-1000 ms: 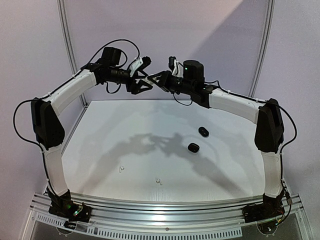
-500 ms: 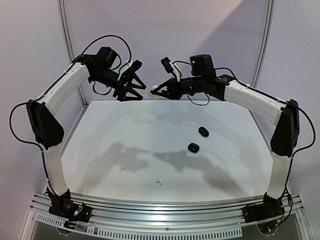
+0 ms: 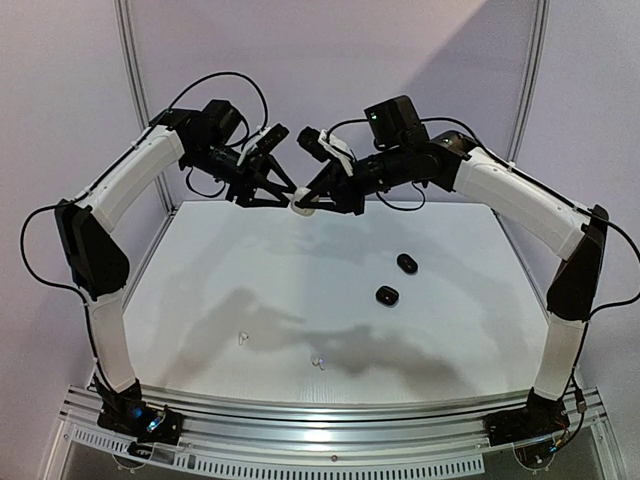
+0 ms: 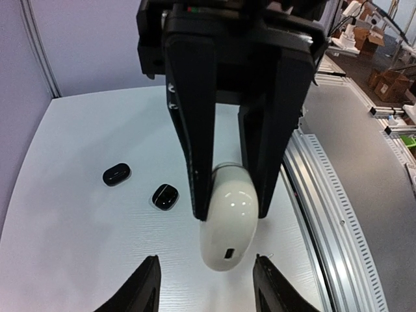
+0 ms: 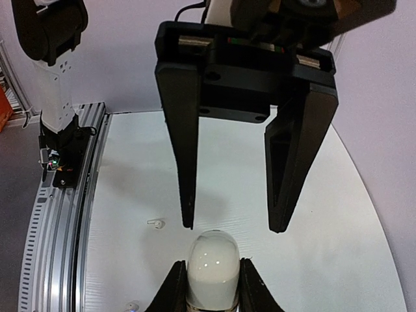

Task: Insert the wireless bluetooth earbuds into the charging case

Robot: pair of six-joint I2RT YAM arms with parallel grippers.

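The right claw (image 5: 212, 276) is clamped on the white case (image 5: 211, 257), its back end cut off, and the left claw (image 5: 233, 226) is spread apart near it.

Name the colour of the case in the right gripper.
Case: glossy white, clearest in left wrist view.

The white case (image 5: 212, 270) runs off the right wrist view's bottom edge.

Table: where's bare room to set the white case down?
Left half of the table, between its left edge, the two black cases and the white earbuds. Also the near right corner. Crowded: right-centre by those cases, near edge by the earbuds.
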